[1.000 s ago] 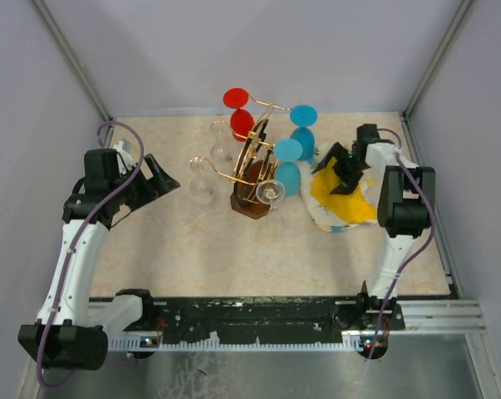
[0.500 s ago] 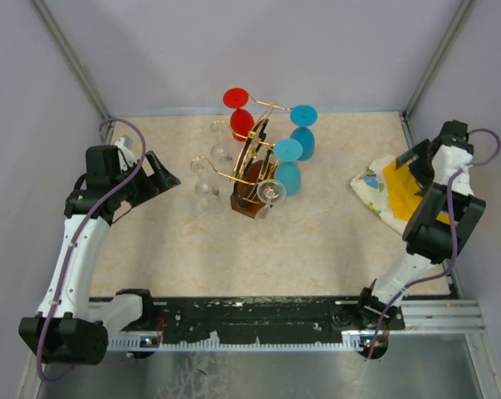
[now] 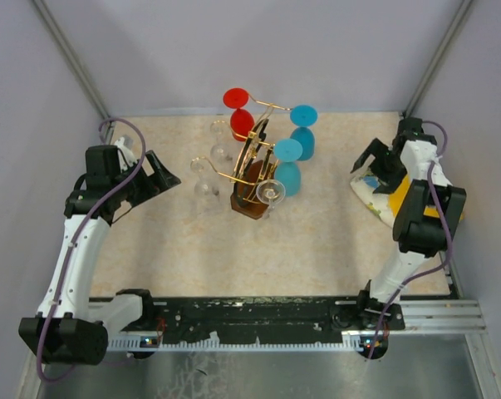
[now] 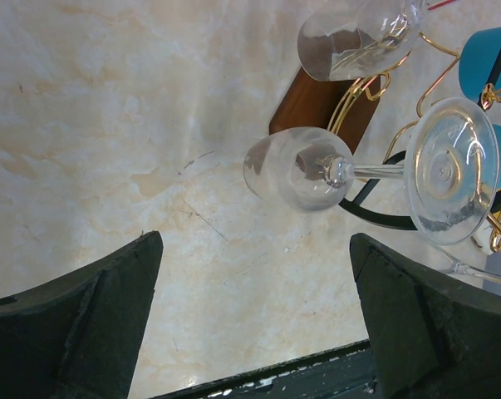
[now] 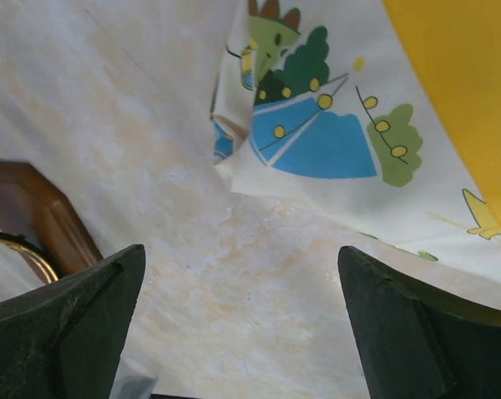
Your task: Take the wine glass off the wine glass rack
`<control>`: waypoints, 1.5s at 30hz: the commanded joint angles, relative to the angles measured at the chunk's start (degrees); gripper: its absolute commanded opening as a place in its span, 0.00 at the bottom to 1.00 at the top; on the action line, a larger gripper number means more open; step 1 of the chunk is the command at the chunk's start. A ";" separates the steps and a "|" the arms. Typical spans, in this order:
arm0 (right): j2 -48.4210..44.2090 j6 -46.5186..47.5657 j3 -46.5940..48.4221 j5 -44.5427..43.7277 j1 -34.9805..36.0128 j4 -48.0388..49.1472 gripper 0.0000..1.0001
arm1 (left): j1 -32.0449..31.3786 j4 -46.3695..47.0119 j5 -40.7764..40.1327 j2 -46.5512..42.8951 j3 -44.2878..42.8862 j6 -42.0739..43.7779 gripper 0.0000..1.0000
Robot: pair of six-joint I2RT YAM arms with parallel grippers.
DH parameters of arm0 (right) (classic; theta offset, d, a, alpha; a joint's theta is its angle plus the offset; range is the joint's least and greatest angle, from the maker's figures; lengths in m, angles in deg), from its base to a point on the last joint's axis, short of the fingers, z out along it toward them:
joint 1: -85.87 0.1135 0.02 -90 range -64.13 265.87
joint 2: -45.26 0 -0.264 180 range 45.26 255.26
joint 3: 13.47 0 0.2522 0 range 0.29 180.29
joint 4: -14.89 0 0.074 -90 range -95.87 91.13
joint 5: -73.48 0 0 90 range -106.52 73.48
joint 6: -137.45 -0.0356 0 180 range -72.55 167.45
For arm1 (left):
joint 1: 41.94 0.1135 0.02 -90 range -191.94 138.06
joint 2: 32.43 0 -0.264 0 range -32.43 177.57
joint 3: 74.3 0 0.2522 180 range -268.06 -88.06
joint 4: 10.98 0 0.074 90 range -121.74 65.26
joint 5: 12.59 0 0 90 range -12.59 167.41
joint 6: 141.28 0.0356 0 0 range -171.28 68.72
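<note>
Beige table (image 3: 316, 241), left gripper (image 4: 256, 241) wide open: the glass (image 4: 296, 166) hangs just ahead of it on the rack (image 3: 252, 162), stem crosswise. Right gripper (image 3: 375, 160), also open, sits far off.

A second ago the patterned cloth (image 3: 373, 196) lay just right of the wine glass rack (image 3: 252, 170), under the right gripper (image 3: 371, 166). Now it lies well off to the rack's right, where it already lay half a second ago. The right gripper had swung farther from the rack than the cloth. It has since come back toward the rack and hangs over the cloth's rack-side edge.
</note>
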 commanded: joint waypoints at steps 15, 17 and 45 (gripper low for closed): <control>12.24 -1.16 20.63 -11.26 -0.93 10.73 0.99 | 0.28 -1.65 -3.22 2.45 -8.16 0.73 1.00; 6.23 -1.01 18.21 -8.85 0.69 16.22 0.99 | 0.25 -1.49 -3.08 2.35 -8.10 0.56 1.00; -16.06 -9.90 8.48 23.49 12.92 18.25 0.53 | 0.25 -0.18 0.00 -0.51 -6.00 -1.25 1.00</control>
